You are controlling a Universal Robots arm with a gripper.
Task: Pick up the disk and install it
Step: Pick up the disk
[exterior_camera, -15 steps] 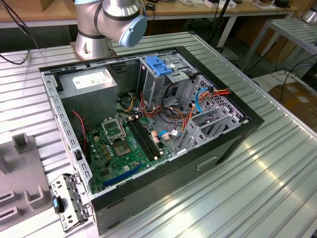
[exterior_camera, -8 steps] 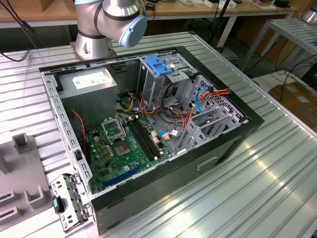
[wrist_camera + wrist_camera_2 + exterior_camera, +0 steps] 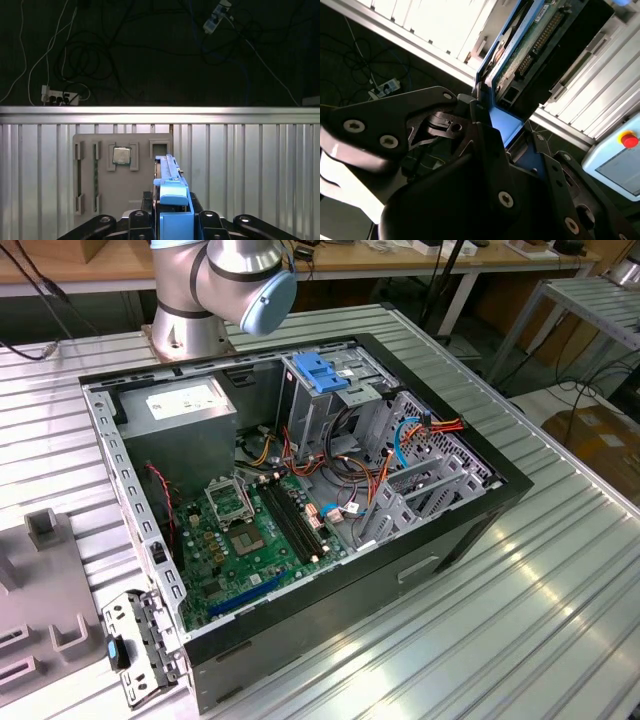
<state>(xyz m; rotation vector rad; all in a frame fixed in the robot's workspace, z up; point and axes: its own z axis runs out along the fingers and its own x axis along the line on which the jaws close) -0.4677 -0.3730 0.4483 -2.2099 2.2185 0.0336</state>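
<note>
Now housing green motherboard [image 3: 245, 540] in open black computer case [image 3: 330, 615]; pinching flat blue-railed metal disk [image 3: 167, 170] in black gripper [image 3: 170, 201], held end hidden.

The arm [image 3: 225, 280] is built of rounded silver-grey metal housings, one joint closed by a round pale-blue cap [image 3: 268, 302], and stands on a ringed grey base [image 3: 185, 335] near the tabletop's [image 3: 560, 620] far edge in the exterior view. In both wrist views the jaws are matte black linkage plates with rounded ends, studded with small silver round-headed screws [image 3: 506, 199]
</note>
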